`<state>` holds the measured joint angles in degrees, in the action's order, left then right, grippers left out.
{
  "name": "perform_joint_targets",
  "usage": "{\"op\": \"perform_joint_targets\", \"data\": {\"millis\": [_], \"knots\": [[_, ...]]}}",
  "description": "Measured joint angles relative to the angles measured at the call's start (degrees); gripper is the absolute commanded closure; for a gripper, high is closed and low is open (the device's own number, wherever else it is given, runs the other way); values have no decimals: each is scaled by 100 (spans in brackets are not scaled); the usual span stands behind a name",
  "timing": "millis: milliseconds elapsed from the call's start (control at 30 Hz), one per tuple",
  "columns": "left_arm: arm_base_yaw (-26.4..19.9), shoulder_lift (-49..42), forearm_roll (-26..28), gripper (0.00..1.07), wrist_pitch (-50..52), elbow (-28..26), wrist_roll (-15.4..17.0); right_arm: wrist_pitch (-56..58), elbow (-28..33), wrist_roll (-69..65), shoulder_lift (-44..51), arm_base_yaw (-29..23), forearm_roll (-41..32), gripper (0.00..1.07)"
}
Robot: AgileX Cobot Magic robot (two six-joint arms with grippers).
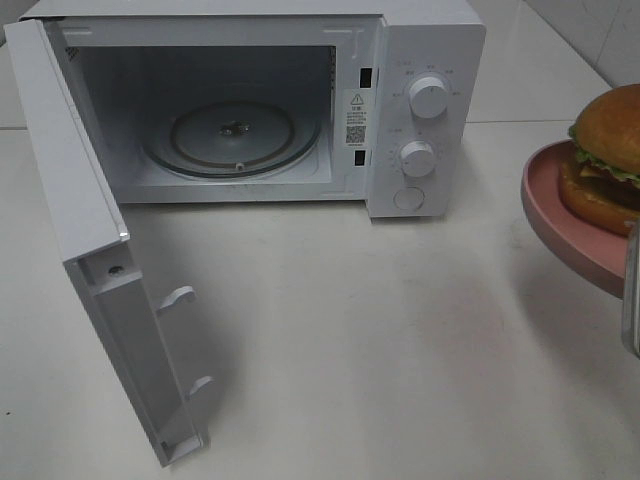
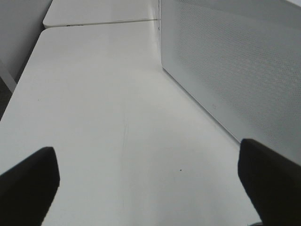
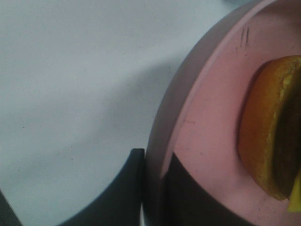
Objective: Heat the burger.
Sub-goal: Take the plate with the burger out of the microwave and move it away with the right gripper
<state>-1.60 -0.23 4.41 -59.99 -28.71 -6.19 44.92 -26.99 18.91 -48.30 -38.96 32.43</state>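
The burger [image 1: 607, 150] sits on a round pink plate [image 1: 560, 215] at the far right edge of the exterior view, to the right of the microwave [image 1: 420, 100]. The plate is held up off the table. My right gripper [image 3: 153, 188] is shut on the plate's rim, one finger [image 3: 127, 188] outside it and one inside; the burger's bun [image 3: 263, 136] lies close by. In the exterior view only a grey sliver of this gripper [image 1: 632, 300] shows. My left gripper [image 2: 150, 188] is open and empty above the table, beside a white dotted panel of the microwave [image 2: 235, 70]. It is out of the exterior view.
The microwave door [image 1: 95, 260] stands swung wide open to the left, reaching toward the table's front. Inside lies the glass turntable [image 1: 235, 135]. Two knobs [image 1: 428, 98] and a button are on the right panel. White tabletop [image 1: 350, 330] spreads in front of the cavity.
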Motion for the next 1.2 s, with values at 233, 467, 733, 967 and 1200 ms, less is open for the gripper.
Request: {"op": "perform_joint_targets", "data": {"millis": [233, 467, 733, 967, 1200], "knots": [[0, 0, 0, 9, 0, 0, 0, 321, 0, -647, 0, 0, 235, 104], [0, 0, 0, 9, 0, 0, 0, 751, 0, -1272, -109, 0, 424, 104], [0, 0, 0, 9, 0, 0, 0, 928, 0, -2487, -670, 0, 716, 102], [0, 0, 0, 9, 0, 0, 0, 865, 0, -3827, -1478, 0, 957, 102], [0, 0, 0, 9, 0, 0, 0, 825, -69, -5392, -2320, 0, 1278, 101]]}}
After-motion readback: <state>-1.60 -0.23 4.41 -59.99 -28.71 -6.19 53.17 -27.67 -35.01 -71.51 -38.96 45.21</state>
